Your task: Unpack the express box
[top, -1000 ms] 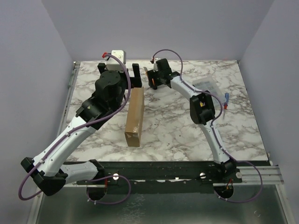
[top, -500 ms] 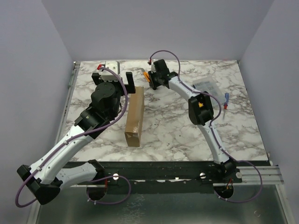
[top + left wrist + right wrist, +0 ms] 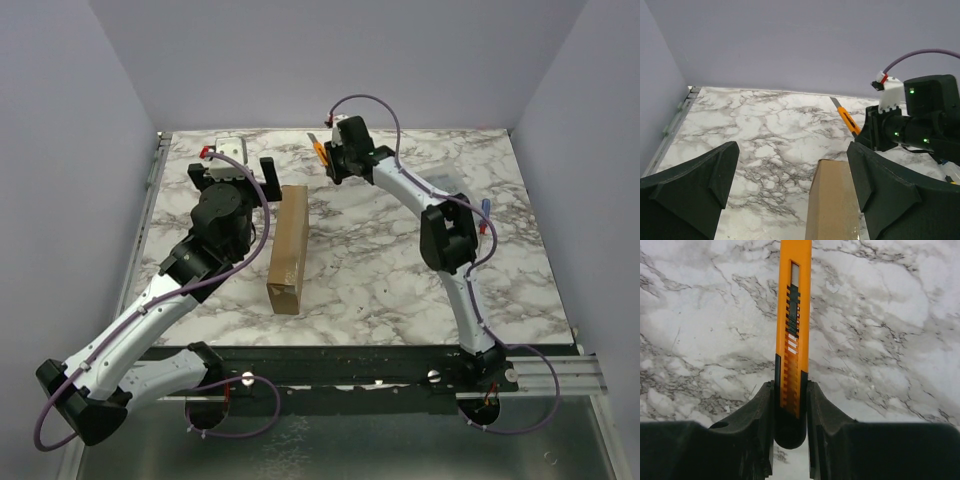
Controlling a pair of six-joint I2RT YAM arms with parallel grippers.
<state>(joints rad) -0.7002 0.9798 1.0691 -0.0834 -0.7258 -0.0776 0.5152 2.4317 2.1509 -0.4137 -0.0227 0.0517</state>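
The express box [image 3: 288, 248], plain brown cardboard, stands on its long edge mid-table, running from near to far. Its far end shows in the left wrist view, where the express box [image 3: 832, 202] sits low between the fingers. My left gripper [image 3: 237, 172] hovers open just left of the box's far end, and the left gripper [image 3: 792, 150] holds nothing. My right gripper [image 3: 338, 158] is at the far middle, shut on an orange utility knife [image 3: 318, 150]. The right gripper [image 3: 790, 387] clamps the utility knife [image 3: 794, 315] by its black tail end, with the knife [image 3: 846, 119] pointing away over the marble.
A clear plastic packet [image 3: 447, 184] and a small blue item [image 3: 484, 210] lie at the far right behind the right arm. A metal rail [image 3: 150, 190] runs along the table's left edge. Grey walls close in on three sides.
The right gripper closed on the knife and lifted it slightly. The left gripper, still open, drew leftward away from over the box's far end.
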